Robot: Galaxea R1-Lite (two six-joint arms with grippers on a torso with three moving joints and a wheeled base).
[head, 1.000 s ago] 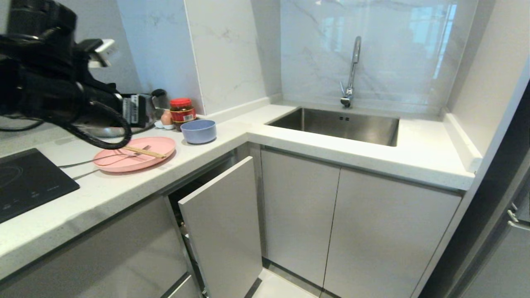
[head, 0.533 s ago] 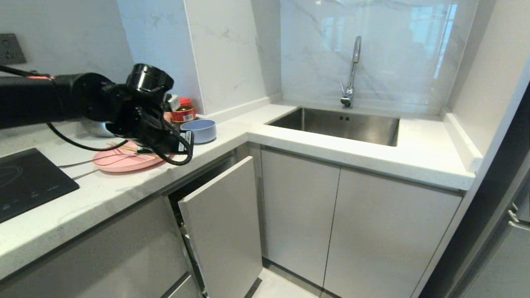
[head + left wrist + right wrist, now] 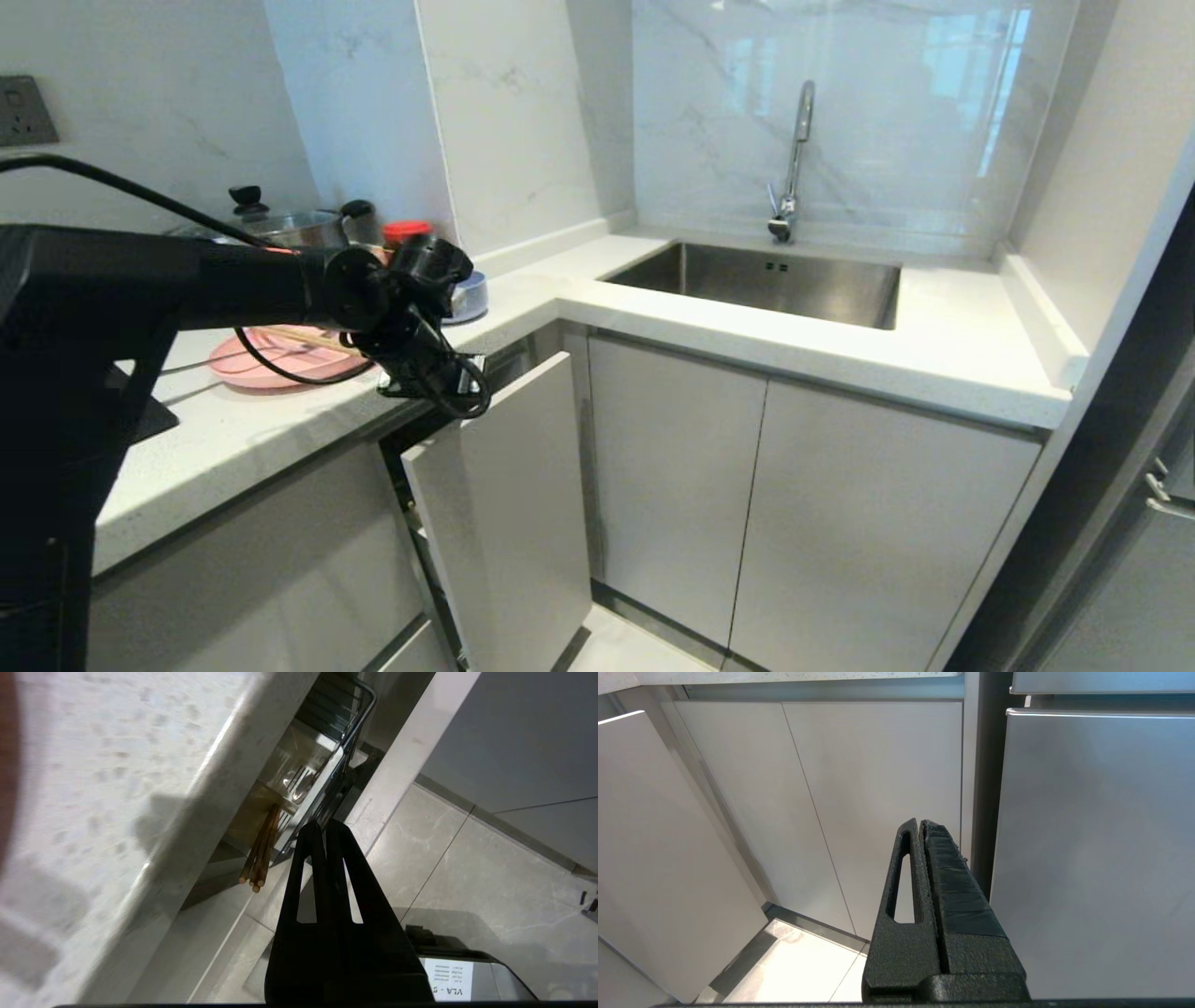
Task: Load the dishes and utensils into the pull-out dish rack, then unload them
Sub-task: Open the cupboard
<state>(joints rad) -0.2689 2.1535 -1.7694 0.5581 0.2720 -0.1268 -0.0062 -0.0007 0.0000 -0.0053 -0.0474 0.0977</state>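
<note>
Head view: we see the rack's white front panel (image 3: 504, 504) pulled partway out under the counter (image 3: 280, 420); the left wrist view shows a wire basket (image 3: 345, 751) behind it w/ what look like chopsticks (image 3: 261, 854) inside. Left gripper (image 3: 323, 823), fingers closed & empty, hangs just above the panel. Pink plate (image 3: 271, 359) & blue bowl (image 3: 467, 297) sit on the counter. Right gripper (image 3: 920, 822), closed, is parked by the cabinets.

Daylight was bright and even; a window's glare lay on the marble backsplash (image 3: 840, 112) above the sink (image 3: 756, 280). The head view bowed at its edges. The countertop (image 3: 93, 788) was smeared with blur in the left wrist view.
</note>
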